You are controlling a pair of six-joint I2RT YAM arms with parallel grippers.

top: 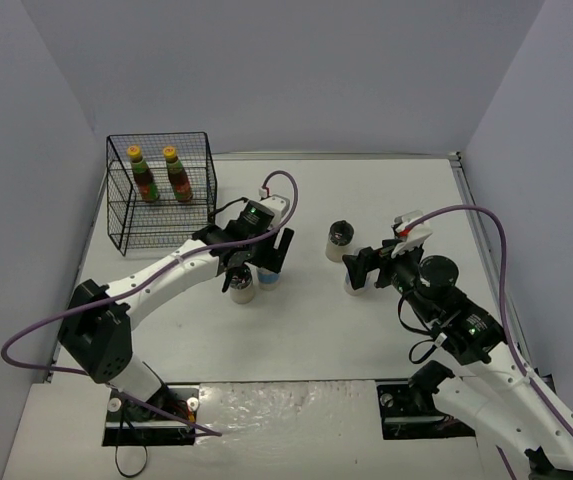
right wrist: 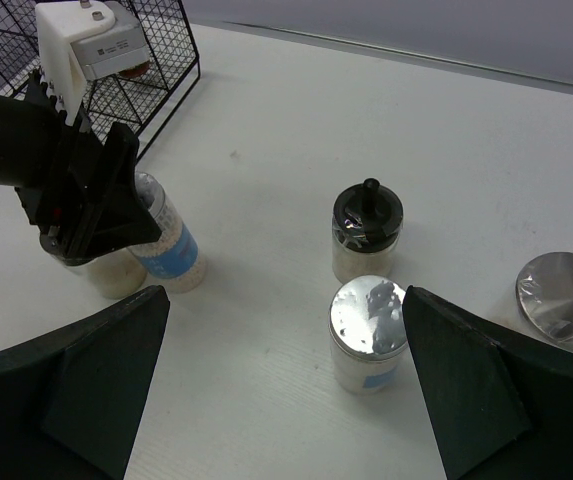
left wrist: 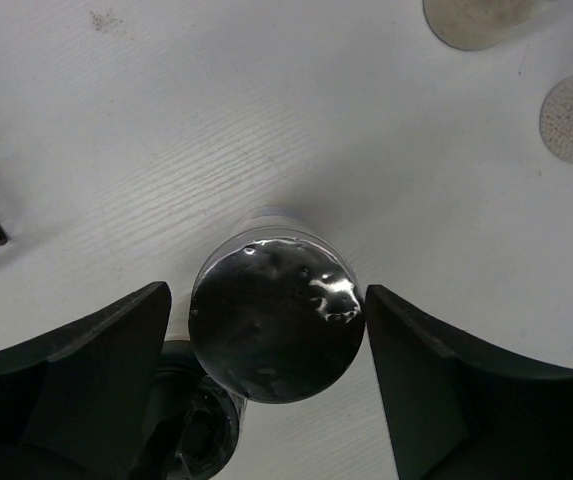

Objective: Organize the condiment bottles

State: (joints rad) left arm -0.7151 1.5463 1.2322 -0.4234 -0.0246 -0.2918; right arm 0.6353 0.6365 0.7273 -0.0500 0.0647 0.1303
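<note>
While the left gripper [left wrist: 266, 295] stands spread, a shiny-lidded spice jar [left wrist: 276, 330] sits upright between its fingers [left wrist: 86, 370], nearer the right one; whether they touch cannot be told. The right gripper [right wrist: 286, 300] is wide apart, with a silver-lidded jar [right wrist: 369, 335] just ahead between its fingers and a black-lidded jar [right wrist: 366, 225] beyond. Two sauce bottles [top: 144, 178] stand in the wire rack [top: 126, 225].

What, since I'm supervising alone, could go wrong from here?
The left gripper is open around a shiny-lidded jar, with a black-lidded jar close alongside; closing or lifting might tip that neighbour. The right gripper is open over a silver-lidded jar standing near another black-lidded jar; a finger could clip it.
</note>
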